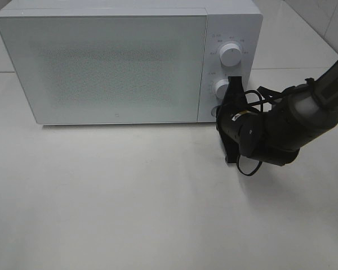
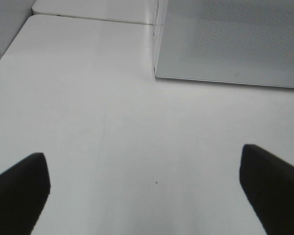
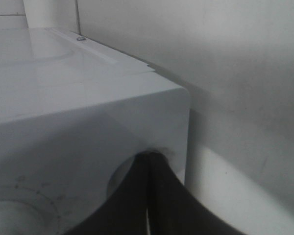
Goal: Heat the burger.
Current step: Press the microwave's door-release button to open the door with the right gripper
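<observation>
Right gripper, closed, touches white microwave on pale tabletop.

Soft, even overhead light; white bench bright, slightly grainy. Faint shadow beneath right arm. Pale sheen on microwave top. Left tool and right tool dark, blurred, out of focus in wrist views.
</observation>
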